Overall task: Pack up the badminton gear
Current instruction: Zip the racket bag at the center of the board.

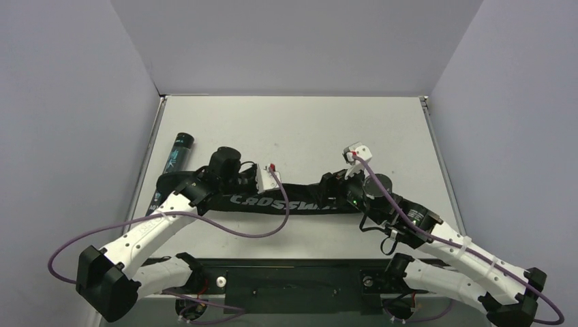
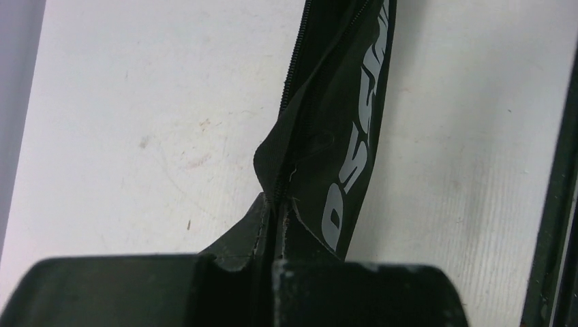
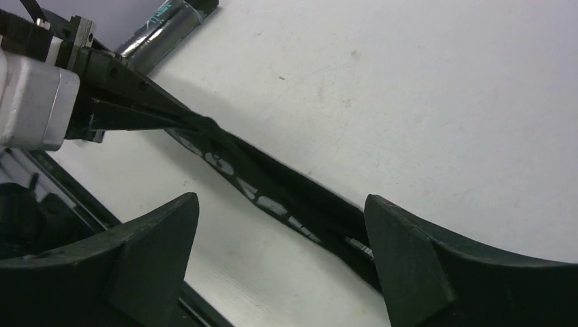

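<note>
Bag: the racket bag (image 1: 286,201) is held on edge across mid-table, zip up.
Tube: the black tube (image 1: 178,153) lies at the table's left edge.
Left gripper (image 2: 276,208): clenched on the bag's zip edge, fabric puckered.
Right gripper (image 3: 279,208): released, spread wide over the bag, holding nothing.
Recommendation: left anchors the fabric taut along the zip line; right closes squarely, without lifting the bag.

— From where is the bench (image 1: 293,122) viewed?
— From high behind its near edge, facing down and forward; all is taken in.
— And the wrist views?
— Both are held close and low; the racket bag (image 1: 272,201) is shared by all three.
</note>
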Robot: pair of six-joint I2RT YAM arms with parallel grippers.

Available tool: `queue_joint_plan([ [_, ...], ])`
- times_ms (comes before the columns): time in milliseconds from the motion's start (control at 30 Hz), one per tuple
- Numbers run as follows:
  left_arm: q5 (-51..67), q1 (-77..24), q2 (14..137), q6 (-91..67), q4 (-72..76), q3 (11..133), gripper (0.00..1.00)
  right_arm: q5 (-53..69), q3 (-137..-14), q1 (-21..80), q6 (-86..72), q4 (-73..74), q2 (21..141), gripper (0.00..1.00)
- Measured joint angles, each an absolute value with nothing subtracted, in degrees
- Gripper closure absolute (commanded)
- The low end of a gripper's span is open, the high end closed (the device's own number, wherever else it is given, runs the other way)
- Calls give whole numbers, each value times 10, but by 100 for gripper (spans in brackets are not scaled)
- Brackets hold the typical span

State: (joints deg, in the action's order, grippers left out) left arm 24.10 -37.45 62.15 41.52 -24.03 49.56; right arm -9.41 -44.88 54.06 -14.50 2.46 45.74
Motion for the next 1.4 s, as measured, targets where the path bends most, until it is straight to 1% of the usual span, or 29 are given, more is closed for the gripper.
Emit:
queue_joint_plan([
  [67,239,-349,634,395,-232,504,100,-72,-451,522,-198,21,475,24],
  [267,232,-309,649,354,-213,510,100,34,-443,448,-350,-48,560,31],
  [367,231,-296,652,335,-204,510,100,81,-435,427,-408,-97,601,35],
  [567,229,-287,655,317,-199,510,100,158,-433,416,-502,-230,700,52],
  [600,229,-287,655,317,-199,510,100,173,-433,414,-520,-262,723,58],
  [667,229,-287,655,317,-199,510,100,204,-433,403,-559,-325,774,67],
  [700,229,-287,655,316,-199,510,100,214,-433,398,-576,-348,794,68],
  [767,228,-286,655,314,-199,510,100,243,-433,388,-624,-418,847,66],
  [900,227,-283,655,309,-197,510,100,283,-433,374,-710,-530,925,59],
  [967,226,-280,655,307,-197,510,100,300,-433,370,-746,-577,947,56],
  [1100,225,-277,655,307,-194,510,100,321,-433,364,-777,-618,954,54],
  [1267,225,-277,656,302,-194,510,100,335,-409,351,-768,-613,920,54],
  [1400,225,-275,657,289,-190,510,100,334,-387,347,-703,-513,841,55],
])
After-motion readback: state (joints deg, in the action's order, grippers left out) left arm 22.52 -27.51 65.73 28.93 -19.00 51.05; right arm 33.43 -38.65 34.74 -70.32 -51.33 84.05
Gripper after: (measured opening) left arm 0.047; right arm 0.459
